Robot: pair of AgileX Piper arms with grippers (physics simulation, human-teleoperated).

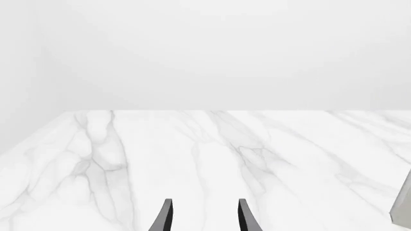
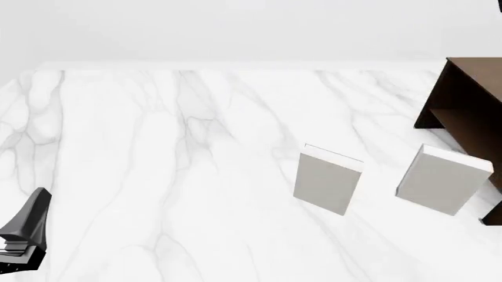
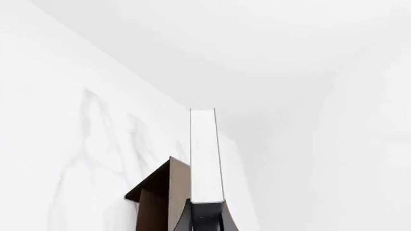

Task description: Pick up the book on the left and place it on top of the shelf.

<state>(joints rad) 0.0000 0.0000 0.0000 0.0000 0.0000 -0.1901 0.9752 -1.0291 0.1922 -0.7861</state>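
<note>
The book shows only in the right wrist view, edge-on: a thin light grey cover around white page edges. My right gripper is shut on its near end and holds it up in the air. The dark brown shelf lies below and beside the book there, and it stands at the right edge of the front view. The book and right gripper are out of the front view. My left gripper is low at the front left, open and empty, with its fingertips apart over bare marble.
Two light grey-white books stand upright on the marble table: one in the middle right, one nearer the shelf. A grey book edge shows at the side of the left wrist view.
</note>
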